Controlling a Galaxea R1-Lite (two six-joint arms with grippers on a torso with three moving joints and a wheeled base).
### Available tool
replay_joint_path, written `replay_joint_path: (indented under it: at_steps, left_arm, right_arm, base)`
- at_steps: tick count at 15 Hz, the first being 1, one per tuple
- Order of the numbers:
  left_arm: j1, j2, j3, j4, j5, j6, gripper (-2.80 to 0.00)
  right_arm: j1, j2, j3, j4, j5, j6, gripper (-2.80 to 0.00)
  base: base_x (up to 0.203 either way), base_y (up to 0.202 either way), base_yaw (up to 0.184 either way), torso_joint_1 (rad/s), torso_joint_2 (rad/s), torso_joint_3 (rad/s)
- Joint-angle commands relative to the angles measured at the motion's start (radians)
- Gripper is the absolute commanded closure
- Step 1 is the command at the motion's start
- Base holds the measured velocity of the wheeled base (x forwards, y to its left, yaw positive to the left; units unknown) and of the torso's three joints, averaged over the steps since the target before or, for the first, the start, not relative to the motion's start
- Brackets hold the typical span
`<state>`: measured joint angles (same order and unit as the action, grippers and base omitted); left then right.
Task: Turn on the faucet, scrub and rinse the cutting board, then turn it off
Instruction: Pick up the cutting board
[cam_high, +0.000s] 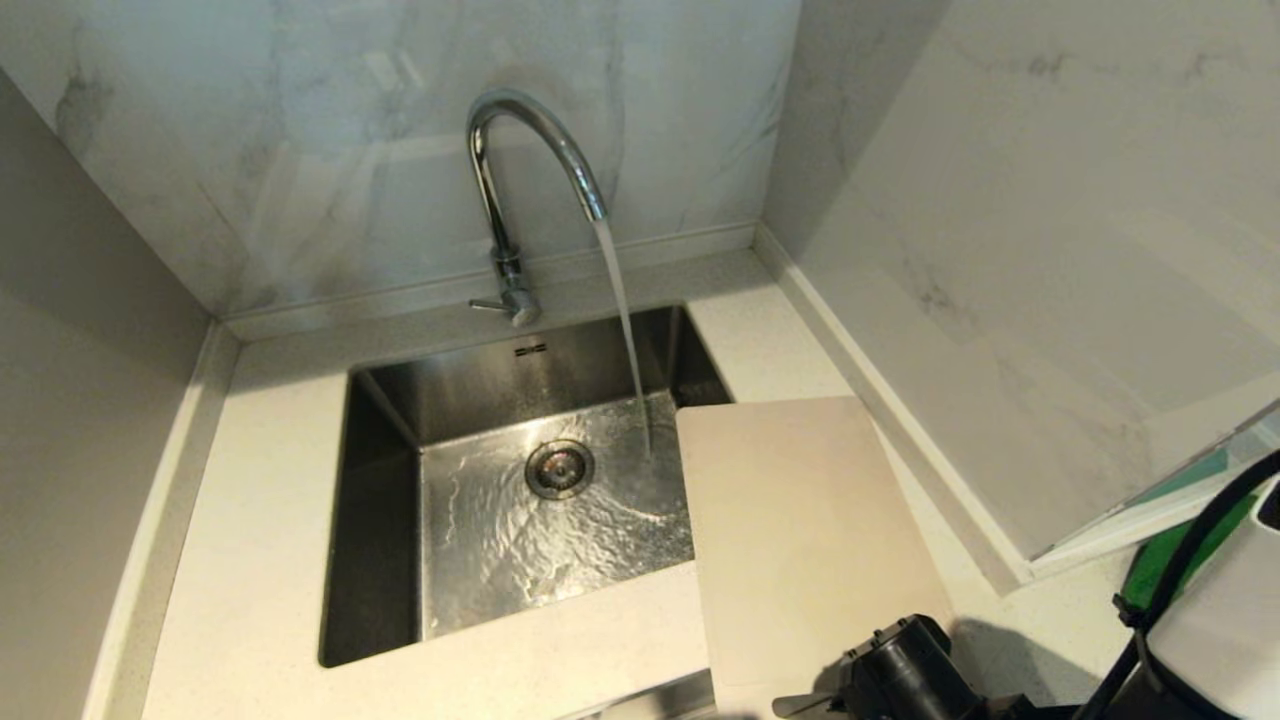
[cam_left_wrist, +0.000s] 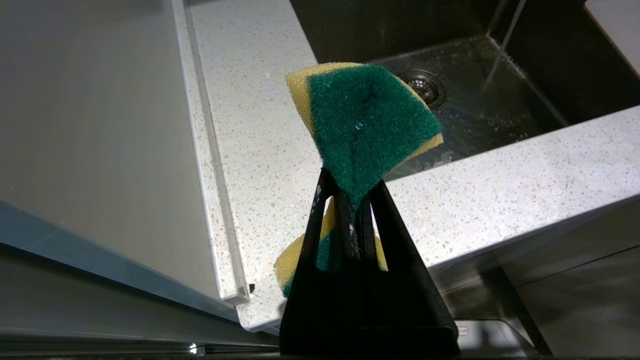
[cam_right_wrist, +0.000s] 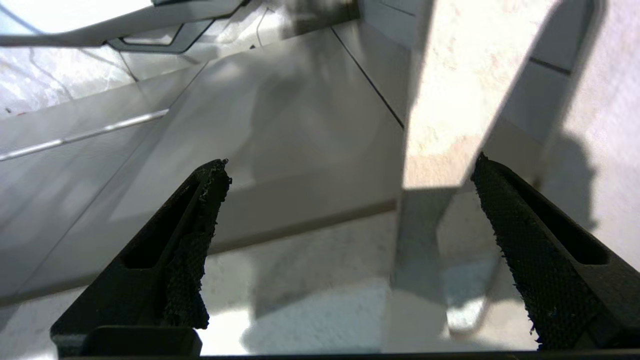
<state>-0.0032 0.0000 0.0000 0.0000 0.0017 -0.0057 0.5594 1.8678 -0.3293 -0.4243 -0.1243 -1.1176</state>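
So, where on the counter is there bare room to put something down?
Bare speckled white counter lies left of the steel sink, up to the grey side wall, plus a narrow strip behind it beside the chrome gooseneck faucet. The right side is crowded: the beige rectangular cutting board covers it, overhanging the sink.

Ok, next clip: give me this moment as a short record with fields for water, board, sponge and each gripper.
water: running from the faucet into the sink
board: cutting board lies on the counter at the sink's right, one corner over the basin, dry side of the stream
sponge: green-and-yellow sponge pinched in the left gripper
left gripper: shut, held over the counter's front edge
right gripper: open, empty
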Motion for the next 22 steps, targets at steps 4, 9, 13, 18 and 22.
replay_joint_path:
  at_steps: [4,9,13,18,22]
  left_arm:
    - [0.000,0.000,0.002,0.000,0.000,0.000,0.00]
    - [0.000,0.000,0.002,0.000,0.000,0.000,0.00]
    - [0.000,0.000,0.002,0.000,0.000,0.000,0.00]
    - [0.000,0.000,0.002,0.000,0.000,0.000,0.00]
    - [0.000,0.000,0.002,0.000,0.000,0.000,0.00]
  right_arm:
    - [-0.001,0.098,0.034,-0.088,0.018,-0.007,-2.80]
    - [-0.018,0.209,0.068,-0.233,0.065,-0.007,-2.80]
    - [-0.028,0.266,0.124,-0.344,0.081,-0.007,-2.80]
    - [-0.041,0.279,0.123,-0.345,0.094,-0.009,-2.80]
    - [-0.041,0.280,0.119,-0.346,0.094,-0.010,-2.80]
  base:
    - [0.000,0.000,0.000,0.000,0.00,0.000]
    - [0.000,0.000,0.000,0.000,0.00,0.000]
    - [0.000,0.000,0.000,0.000,0.00,0.000]
    - [0.000,0.000,0.000,0.000,0.00,0.000]
    - [0.000,0.000,0.000,0.000,0.00,0.000]
